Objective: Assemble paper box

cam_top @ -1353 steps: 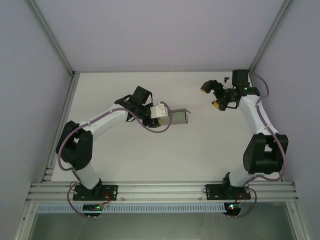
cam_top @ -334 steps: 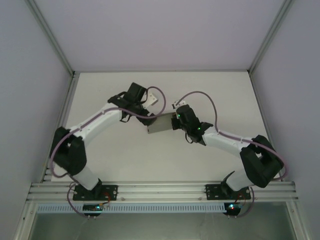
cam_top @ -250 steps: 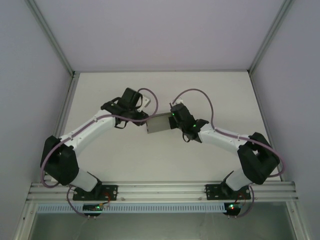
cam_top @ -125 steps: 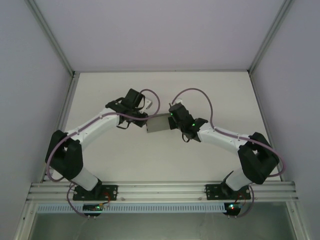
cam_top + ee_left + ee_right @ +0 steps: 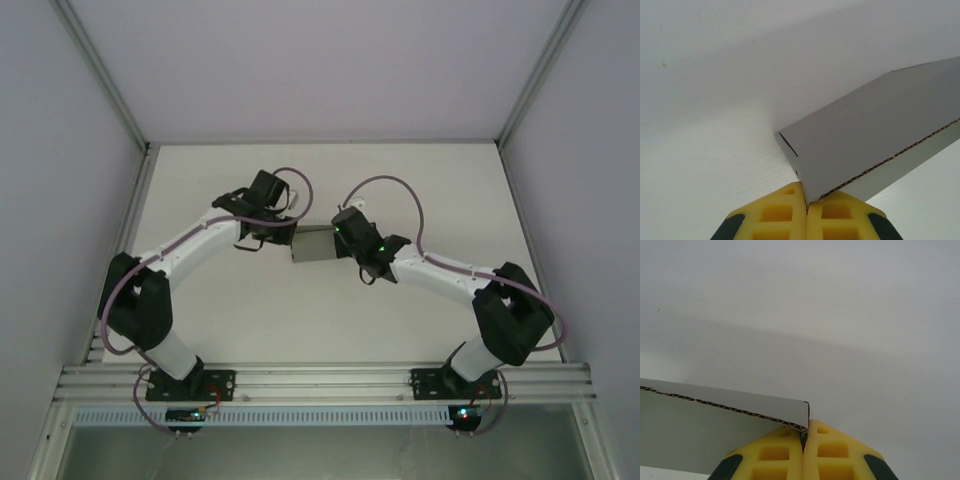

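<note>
**Asker:** What has just changed?

**Describer:** The left gripper (image 5: 806,200) has closed within the last second. Its yellow jaws now pinch a corner of the paper box (image 5: 315,244). The right gripper (image 5: 803,432) was already clamped, and its jaws pinch the card edge at the opposite end.

**Asker:** What does that mean for the assembly?

**Describer:** Both arms probably now share the box, so one can steady it while the other presses a wall home.

**Asker:** How does the box look?

**Describer:** It is small, shallow and made of grey card, with a brown corrugated cut edge and a short slit near the left corner. It appears around the middle of the white tabletop (image 5: 420,180), between the two wrists. Whether it rests on the tabletop or is slightly lifted cannot be told.
</note>
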You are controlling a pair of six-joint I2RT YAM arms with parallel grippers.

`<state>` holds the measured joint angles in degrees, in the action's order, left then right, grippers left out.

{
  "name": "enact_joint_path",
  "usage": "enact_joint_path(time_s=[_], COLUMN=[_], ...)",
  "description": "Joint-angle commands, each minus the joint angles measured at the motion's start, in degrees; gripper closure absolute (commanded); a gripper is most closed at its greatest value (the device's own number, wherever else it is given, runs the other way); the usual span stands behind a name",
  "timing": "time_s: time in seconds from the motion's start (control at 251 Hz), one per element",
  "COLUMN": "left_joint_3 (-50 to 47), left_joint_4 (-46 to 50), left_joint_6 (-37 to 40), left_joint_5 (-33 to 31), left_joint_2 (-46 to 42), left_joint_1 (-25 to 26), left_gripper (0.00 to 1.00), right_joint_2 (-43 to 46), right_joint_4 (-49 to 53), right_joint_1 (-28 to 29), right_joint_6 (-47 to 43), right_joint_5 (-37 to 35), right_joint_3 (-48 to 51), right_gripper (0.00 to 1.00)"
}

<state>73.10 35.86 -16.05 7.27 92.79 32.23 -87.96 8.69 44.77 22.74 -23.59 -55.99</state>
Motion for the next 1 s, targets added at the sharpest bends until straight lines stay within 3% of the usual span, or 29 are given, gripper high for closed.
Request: enact_joint_path(time_s=[0.0,0.263,0.451,0.698,0.818,0.998], left_joint_3=[2.8,1.3,-0.9,-7.5,-10.7,-14.7], left_joint_4=[2.3,1.6,2.1,-2.1,-5.8,-6.1], left_joint_6=[-6.7,-7.5,-5.6,-10.5,-13.6,-15.0], left_joint_5=[8.9,9.1,3.5,-3.3,-0.4,-3.1], left_joint_2=[2.3,2.8,2.6,1.8,0.9,-0.4], left_joint_1=[-1.5,-1.5,-0.2,2.3,2.7,4.5], left_gripper=[1.0,1.0,1.0,1.0,1.0,1.0], right_joint_2=[-3.1,-2.6,-2.8,-2.4,-2.4,-1.8], right_joint_4=[10.6,10.7,9.4,6.0,5.6,3.8], right_joint_1=[1.7,2.1,2.1,2.9,3.4,4.5], right_joint_6=[3.2,4.0,3.8,4.7,4.8,4.2], right_joint_5=[2.8,1.6,1.1,-1.8,-3.7,-5.3], right_joint_3=[1.5,1.7,2.1,4.1,4.6,6.6], right_gripper=[1.0,1.0,1.0,1.0,1.0,1.0])
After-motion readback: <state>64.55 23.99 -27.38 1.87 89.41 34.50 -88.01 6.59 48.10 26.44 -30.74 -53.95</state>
